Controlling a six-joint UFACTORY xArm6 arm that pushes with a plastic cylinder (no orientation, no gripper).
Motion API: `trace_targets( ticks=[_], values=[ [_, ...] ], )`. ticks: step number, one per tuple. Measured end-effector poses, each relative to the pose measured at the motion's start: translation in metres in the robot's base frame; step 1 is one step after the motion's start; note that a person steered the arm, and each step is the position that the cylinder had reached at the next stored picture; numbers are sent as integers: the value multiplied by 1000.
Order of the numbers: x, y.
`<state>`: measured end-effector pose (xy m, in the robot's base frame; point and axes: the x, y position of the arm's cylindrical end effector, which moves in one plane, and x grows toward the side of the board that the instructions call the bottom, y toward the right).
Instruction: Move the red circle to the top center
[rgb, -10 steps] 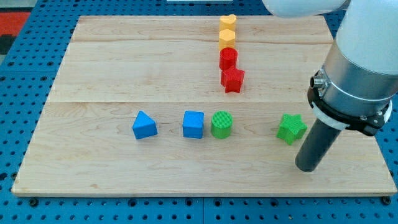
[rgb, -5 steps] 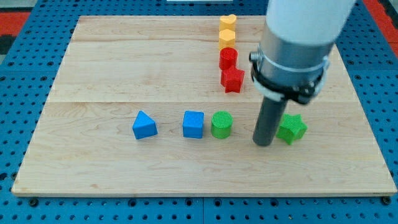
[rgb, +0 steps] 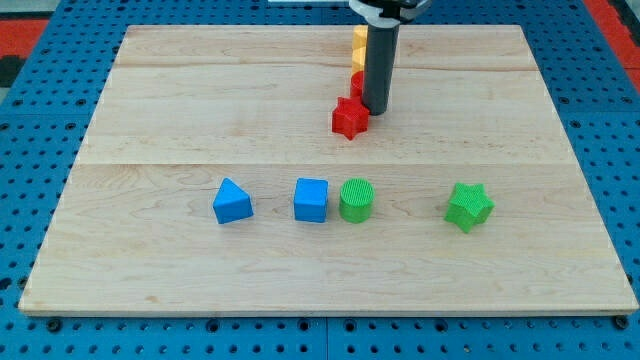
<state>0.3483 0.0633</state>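
The red circle (rgb: 356, 85) sits near the view's top centre, mostly hidden behind my rod; only its left edge shows. My tip (rgb: 377, 109) rests just below and right of it, touching the right side of the red star (rgb: 348, 118). Above the red circle, a yellow block (rgb: 357, 62) and a yellow heart (rgb: 358, 38) continue the column, both partly hidden by the rod. All lie on the wooden board (rgb: 200, 100).
A row lies across the lower half of the board: a blue triangle (rgb: 232, 201), a blue cube (rgb: 311, 200), a green circle (rgb: 356, 200) just right of the cube, and a green star (rgb: 469, 207) at the view's right.
My tip has swept from the view's lower right, past the green star, up to the red blocks. The red star has shifted left and slightly up.
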Motion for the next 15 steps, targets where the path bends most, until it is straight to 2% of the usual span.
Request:
trace_targets(
  ticks=[1,2,3,4,6,9,10,11,12,13,14,15],
  values=[
    [-13,-14],
    [-15,4],
    [-46,-9],
    [-67,-68],
    [-67,-104],
    [-124,-96],
    [-89,-101],
    [-71,-147],
    [-81,-177],
    [-112,-171],
    [-114,-164],
    [-127,-127]
  ],
)
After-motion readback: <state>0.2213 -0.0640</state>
